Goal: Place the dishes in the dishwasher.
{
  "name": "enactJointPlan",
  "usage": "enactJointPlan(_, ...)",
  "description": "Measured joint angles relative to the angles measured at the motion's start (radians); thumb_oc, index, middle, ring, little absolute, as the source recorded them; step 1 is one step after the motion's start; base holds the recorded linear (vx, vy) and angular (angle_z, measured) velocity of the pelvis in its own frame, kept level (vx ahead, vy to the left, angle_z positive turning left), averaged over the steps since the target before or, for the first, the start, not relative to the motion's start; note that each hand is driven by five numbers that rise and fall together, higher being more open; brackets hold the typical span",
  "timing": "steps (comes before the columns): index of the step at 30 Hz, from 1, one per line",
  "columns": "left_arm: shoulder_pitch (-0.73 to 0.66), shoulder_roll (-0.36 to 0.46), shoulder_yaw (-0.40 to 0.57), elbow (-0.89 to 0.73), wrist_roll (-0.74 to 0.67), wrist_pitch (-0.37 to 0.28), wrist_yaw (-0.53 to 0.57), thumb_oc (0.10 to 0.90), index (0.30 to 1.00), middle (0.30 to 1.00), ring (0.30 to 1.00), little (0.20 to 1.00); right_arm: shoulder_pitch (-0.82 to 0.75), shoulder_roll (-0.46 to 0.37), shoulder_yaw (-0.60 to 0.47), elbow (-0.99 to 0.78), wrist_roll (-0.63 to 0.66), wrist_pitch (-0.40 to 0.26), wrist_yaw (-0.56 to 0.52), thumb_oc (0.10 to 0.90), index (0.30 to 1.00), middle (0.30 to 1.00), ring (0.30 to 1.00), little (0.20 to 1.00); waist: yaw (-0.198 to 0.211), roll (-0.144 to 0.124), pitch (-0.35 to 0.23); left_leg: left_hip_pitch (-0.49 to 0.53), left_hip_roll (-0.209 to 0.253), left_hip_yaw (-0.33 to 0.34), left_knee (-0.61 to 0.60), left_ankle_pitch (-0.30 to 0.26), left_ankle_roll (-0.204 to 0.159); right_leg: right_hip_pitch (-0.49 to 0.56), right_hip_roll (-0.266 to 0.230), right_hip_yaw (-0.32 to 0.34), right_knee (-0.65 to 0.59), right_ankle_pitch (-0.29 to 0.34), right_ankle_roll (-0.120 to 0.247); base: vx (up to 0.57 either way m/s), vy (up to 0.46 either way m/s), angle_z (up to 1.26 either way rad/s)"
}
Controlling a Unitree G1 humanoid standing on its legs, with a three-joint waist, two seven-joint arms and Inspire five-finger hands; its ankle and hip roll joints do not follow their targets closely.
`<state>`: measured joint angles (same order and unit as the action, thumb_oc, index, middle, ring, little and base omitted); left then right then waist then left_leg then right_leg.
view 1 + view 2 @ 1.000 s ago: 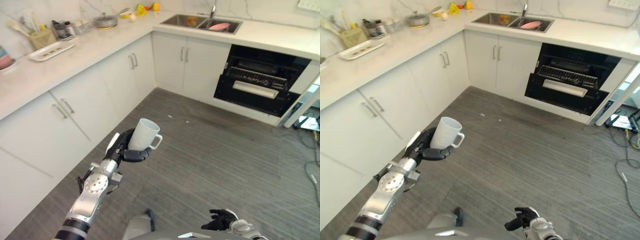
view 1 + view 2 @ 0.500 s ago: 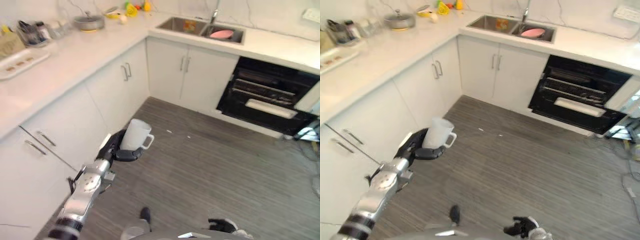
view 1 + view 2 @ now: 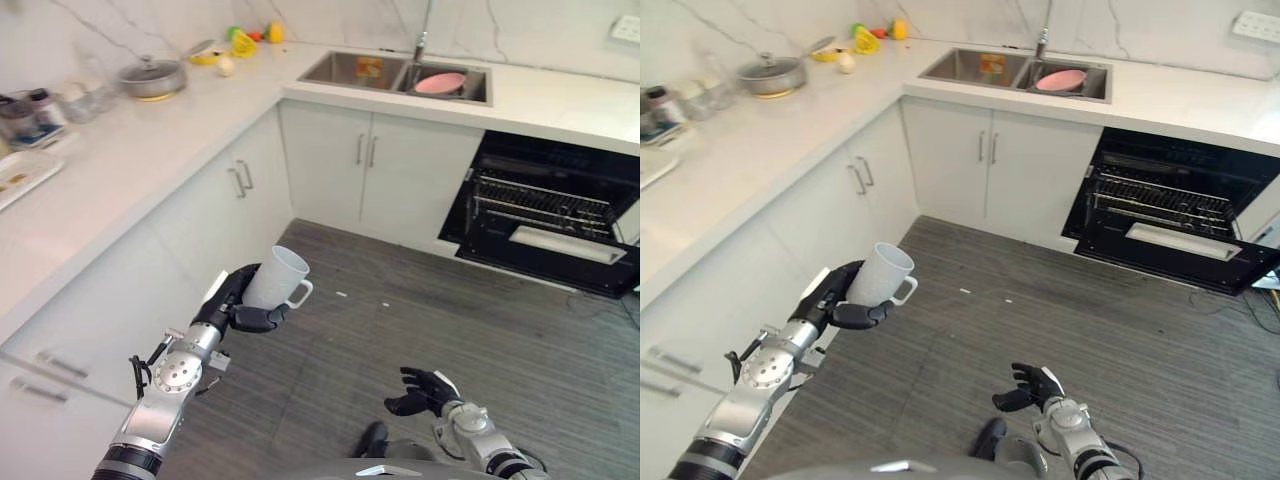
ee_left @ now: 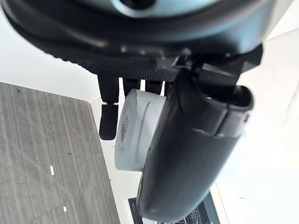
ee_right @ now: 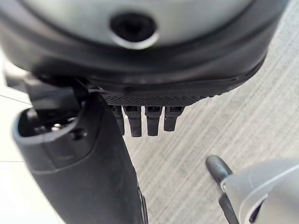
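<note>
Left eye view: the left hand (image 3: 238, 305), left of centre, has fingers and thumb wrapped round a white mug (image 3: 279, 279), upright, handle pointing right. The right hand (image 3: 425, 391), at the lower right, hangs with fingers spread open, empty. The open dishwasher (image 3: 545, 210) sits upper right, beside the sink (image 3: 398, 75).

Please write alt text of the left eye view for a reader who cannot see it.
The left hand holds a white mug above the grey floor, beside white cabinets. Further away, an open dishwasher stands under the counter, right of a sink.
</note>
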<state>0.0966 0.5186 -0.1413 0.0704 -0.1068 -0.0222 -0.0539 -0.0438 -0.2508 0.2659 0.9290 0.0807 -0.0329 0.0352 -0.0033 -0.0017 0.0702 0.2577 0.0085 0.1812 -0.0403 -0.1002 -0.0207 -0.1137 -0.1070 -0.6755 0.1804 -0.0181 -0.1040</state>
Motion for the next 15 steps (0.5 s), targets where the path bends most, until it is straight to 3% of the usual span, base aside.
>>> enactJointPlan(1, 0.001, -0.001, -0.003, 0.000, 0.002, 0.002, -0.007, 0.400, 0.300, 0.300, 0.300, 0.300, 0.011, -0.003, 0.000, -0.007, 0.000, 0.000, -0.003, 0.800, 0.900, 0.900, 0.900, 0.900, 0.000, -0.006, -0.003, -0.001, 0.009, -0.012, 0.057, -0.005, -0.010, 0.041, 0.019, 0.020, -0.041, -0.009, 0.005, 0.43, -0.037, -0.24)
enactJointPlan(2, 0.002, -0.009, -0.004, -0.001, 0.002, 0.001, -0.011, 0.400, 0.300, 0.300, 0.300, 0.300, 0.042, -0.013, 0.002, -0.034, 0.000, -0.001, -0.010, 0.800, 0.900, 0.900, 0.900, 0.900, 0.004, -0.013, -0.021, -0.019, 0.011, -0.041, 0.159, -0.007, -0.046, 0.100, 0.040, 0.034, -0.109, -0.002, 0.027, 0.55, -0.037, -0.21)
enactJointPlan(3, -0.011, -0.010, -0.003, -0.004, 0.002, 0.000, -0.010, 0.400, 0.300, 0.300, 0.300, 0.300, 0.050, -0.025, 0.003, -0.050, 0.001, -0.001, -0.015, 0.800, 0.900, 0.900, 0.900, 0.900, 0.000, -0.015, -0.022, -0.078, 0.019, -0.076, 0.338, -0.031, -0.117, 0.148, 0.055, 0.058, -0.155, -0.004, 0.038, 0.38, -0.040, -0.14)
enactJointPlan(4, -0.015, -0.012, -0.003, -0.007, 0.002, 0.000, -0.009, 0.400, 0.300, 0.300, 0.300, 0.300, 0.053, -0.033, 0.003, -0.058, 0.001, -0.001, -0.016, 0.800, 0.900, 0.900, 0.900, 0.900, 0.000, -0.013, -0.023, -0.124, 0.023, -0.091, 0.448, -0.033, -0.160, 0.168, 0.060, 0.062, -0.172, -0.004, 0.040, 0.28, -0.030, -0.33)
enactJointPlan(5, -0.010, -0.018, -0.003, -0.010, 0.002, -0.015, -0.005, 0.400, 0.300, 0.300, 0.300, 0.300, 0.062, -0.058, 0.012, -0.086, 0.001, 0.000, -0.017, 0.800, 0.900, 0.900, 0.900, 0.900, 0.009, 0.005, -0.033, -0.197, 0.022, -0.125, 0.614, -0.040, -0.245, 0.184, 0.069, 0.081, -0.177, 0.003, 0.028, 0.25, -0.033, -0.49)
enactJointPlan(7, -0.018, -0.020, -0.003, -0.011, 0.003, -0.027, -0.002, 0.400, 0.300, 0.300, 0.300, 0.300, 0.057, -0.110, 0.030, -0.138, 0.001, 0.001, -0.016, 0.800, 0.900, 0.900, 0.900, 0.900, 0.000, 0.044, -0.035, -0.327, 0.002, -0.163, 0.819, -0.027, -0.248, 0.205, 0.084, 0.111, -0.171, -0.032, 0.032, 0.38, 0.012, -0.61)
enactJointPlan(8, -0.016, -0.020, -0.003, -0.011, 0.006, -0.034, 0.006, 0.400, 0.300, 0.300, 0.300, 0.300, 0.051, -0.128, 0.030, -0.161, 0.001, 0.000, -0.012, 0.800, 0.900, 0.900, 0.900, 0.900, 0.016, 0.054, -0.030, -0.399, -0.012, -0.152, 0.923, -0.028, -0.244, 0.220, 0.088, 0.166, -0.165, -0.056, 0.017, 0.27, 0.069, -0.99)
enactJointPlan(9, -0.016, -0.016, -0.001, -0.011, 0.011, -0.035, 0.018, 0.400, 0.300, 0.300, 0.300, 0.300, 0.051, -0.129, 0.029, -0.197, 0.000, 0.001, -0.013, 0.800, 0.900, 0.900, 0.900, 0.900, 0.023, 0.035, -0.019, -0.453, -0.028, -0.137, 0.934, -0.049, -0.227, 0.243, 0.081, 0.221, -0.168, -0.066, 0.027, 0.25, 0.106, -1.24)
enactJointPlan(11, -0.016, -0.014, 0.003, -0.007, 0.019, -0.035, 0.025, 0.400, 0.300, 0.300, 0.300, 0.300, 0.045, -0.122, 0.033, -0.232, 0.000, -0.011, -0.014, 0.800, 0.900, 0.900, 0.900, 0.900, 0.040, 0.000, 0.010, -0.504, -0.033, -0.115, 0.858, -0.028, -0.189, 0.293, 0.055, 0.241, -0.168, -0.060, 0.047, 0.40, 0.167, -1.06)
enactJointPlan(12, -0.009, -0.012, 0.006, -0.008, 0.023, -0.038, 0.026, 0.400, 0.300, 0.300, 0.300, 0.300, 0.053, -0.114, 0.034, -0.260, 0.000, -0.005, -0.013, 0.800, 0.900, 0.900, 0.900, 0.900, 0.034, -0.032, 0.014, -0.529, -0.016, -0.101, 0.766, -0.037, -0.112, 0.320, 0.037, 0.265, -0.185, -0.085, 0.058, 0.34, 0.157, -1.00)
enactJointPlan(13, -0.005, -0.015, 0.010, -0.008, 0.023, -0.045, 0.029, 0.400, 0.300, 0.300, 0.300, 0.300, 0.056, -0.117, 0.038, -0.295, 0.000, 0.000, -0.013, 0.800, 0.900, 0.900, 0.900, 0.900, 0.044, -0.045, 0.013, -0.534, -0.011, -0.112, 0.671, -0.034, -0.081, 0.321, 0.031, 0.295, -0.179, -0.098, 0.077, 0.34, 0.138, -1.00)
enactJointPlan(15, -0.007, -0.018, 0.006, -0.005, 0.029, -0.047, 0.030, 0.400, 0.300, 0.300, 0.300, 0.300, 0.050, -0.128, 0.032, -0.358, -0.001, -0.016, -0.012, 0.800, 0.900, 0.900, 0.900, 0.900, 0.041, -0.041, 0.028, -0.565, 0.043, -0.182, 0.512, 0.041, -0.084, 0.338, 0.029, 0.349, -0.167, -0.113, 0.104, 0.27, 0.116, -0.98)
